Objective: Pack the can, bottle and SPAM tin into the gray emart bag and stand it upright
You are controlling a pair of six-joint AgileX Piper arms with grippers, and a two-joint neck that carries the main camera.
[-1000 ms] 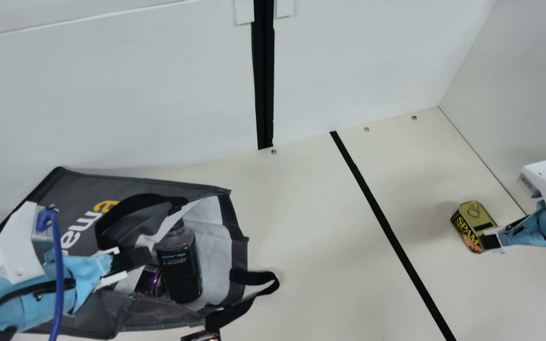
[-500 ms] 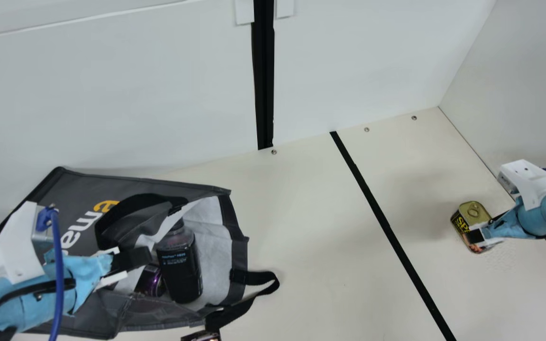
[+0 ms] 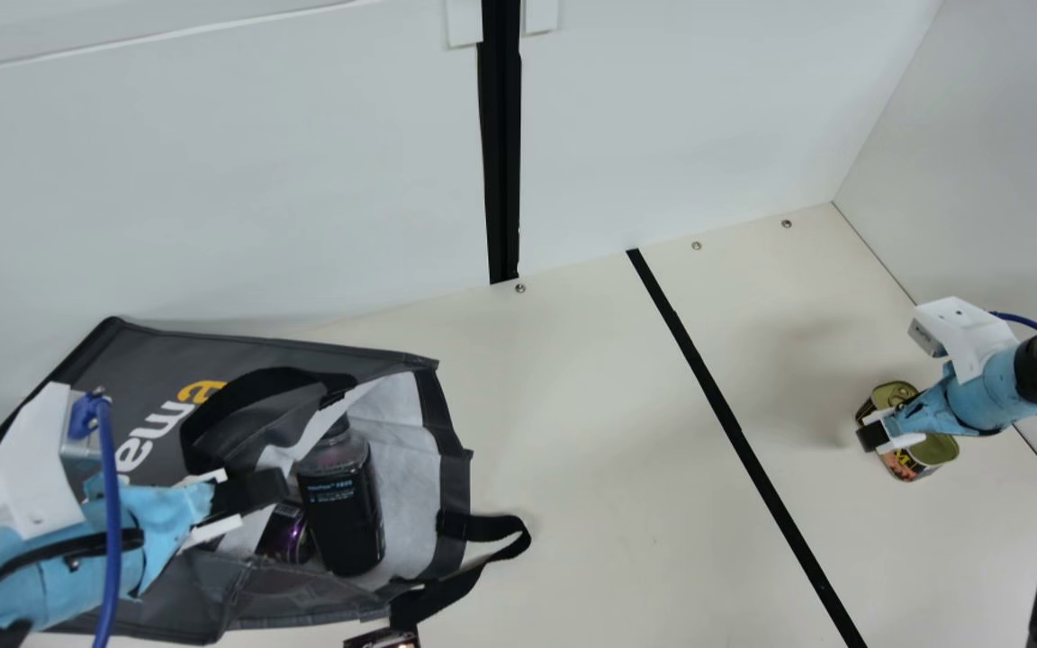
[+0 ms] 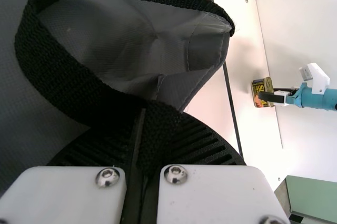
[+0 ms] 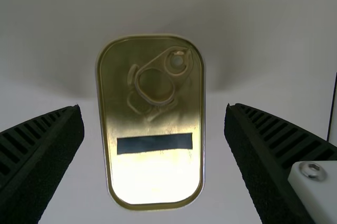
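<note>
The gray emart bag (image 3: 257, 351) lies on its side at the main view's left, its mouth facing right. Inside it the dark bottle (image 3: 343, 517) rests beside the purple can (image 3: 285, 535). My left gripper (image 3: 253, 493) is at the bag's mouth; in the left wrist view this gripper (image 4: 141, 142) is shut on the black handle strap (image 4: 63, 71). At the far right, my right gripper (image 3: 879, 434) is over the SPAM tin (image 3: 934, 449). The right wrist view has the gripper (image 5: 154, 110) open, its fingers on either side above the tin's lid (image 5: 155, 176).
A second handle loop (image 3: 509, 538) spreads onto the table right of the bag. Part of a small dark object (image 3: 383, 639) shows at the main view's bottom edge. A black line (image 3: 725, 414) crosses the cream table between bag and tin; white walls stand behind and right.
My right gripper has moved left over the SPAM tin, from its near right side to across its lid. The left arm, the bag and its contents have kept still.
</note>
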